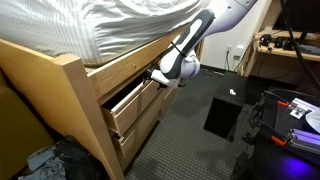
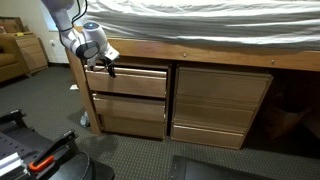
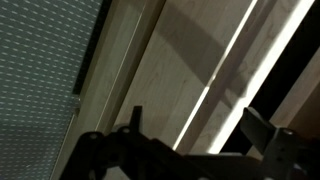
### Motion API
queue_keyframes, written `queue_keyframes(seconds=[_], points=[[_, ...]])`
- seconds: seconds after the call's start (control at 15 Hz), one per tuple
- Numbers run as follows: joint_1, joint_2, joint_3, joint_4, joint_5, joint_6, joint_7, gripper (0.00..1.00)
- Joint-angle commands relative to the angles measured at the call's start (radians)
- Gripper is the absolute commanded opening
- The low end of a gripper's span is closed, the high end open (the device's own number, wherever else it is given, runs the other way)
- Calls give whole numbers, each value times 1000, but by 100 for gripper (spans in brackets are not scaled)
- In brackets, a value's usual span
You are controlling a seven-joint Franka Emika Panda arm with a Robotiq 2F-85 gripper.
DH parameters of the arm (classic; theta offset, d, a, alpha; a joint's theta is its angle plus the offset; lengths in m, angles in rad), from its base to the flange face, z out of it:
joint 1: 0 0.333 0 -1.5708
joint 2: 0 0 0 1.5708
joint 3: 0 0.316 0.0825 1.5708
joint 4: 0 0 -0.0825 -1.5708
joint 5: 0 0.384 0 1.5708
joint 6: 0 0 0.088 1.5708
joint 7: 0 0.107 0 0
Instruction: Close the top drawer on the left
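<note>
Light wood makes up the frame of a big bed [image 2: 200,30] with pale rumpled bedding, and it stands on dark carpet [image 1: 190,140]. Under the mattress sit two sets of drawers, side by side, in the same light wood. The right-hand set [image 2: 220,100] has every front flush and shut. The left-hand set appears to stack three fronts.

The top drawer [image 2: 128,82] of the left set sits just below the bed rail. It is long and shallow, with a plain flat rectangular front and no visible handle. In an exterior view it [image 1: 133,103] stands pulled partway out, with its thin pale side showing. The gap above it is dark, and nothing inside can be made out. The front below it also juts out a little.

One white robot arm [image 1: 195,35] reaches down along the bed edge. Its pincer [image 1: 158,76] is at the top edge of the top drawer's front, seemingly against it. In the wrist view the pincer [image 3: 197,130] is spread wide and holds nothing. Its two dark fingers [image 3: 135,118] stand well apart over a pale wood panel.
</note>
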Motion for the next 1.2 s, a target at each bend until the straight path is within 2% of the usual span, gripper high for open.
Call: queue_keyframes(seconds=[0.0, 0.27, 0.33, 0.4, 0.47, 0.8, 0.93, 1.13], points=[[-3, 0, 2, -3, 11, -1, -13, 100], [-2, 6, 5, -8, 2, -32, -22, 100], [8, 6, -7, -11, 2, -39, -22, 100], [46, 10, -51, -12, 11, -42, -10, 100], [8, 10, -6, -4, 9, -22, -16, 100], [35, 15, -36, -6, 8, -24, -16, 100], [25, 83, 0, 58, 3, 33, -16, 100], [24, 273, 87, 262, -19, 159, -10, 100]])
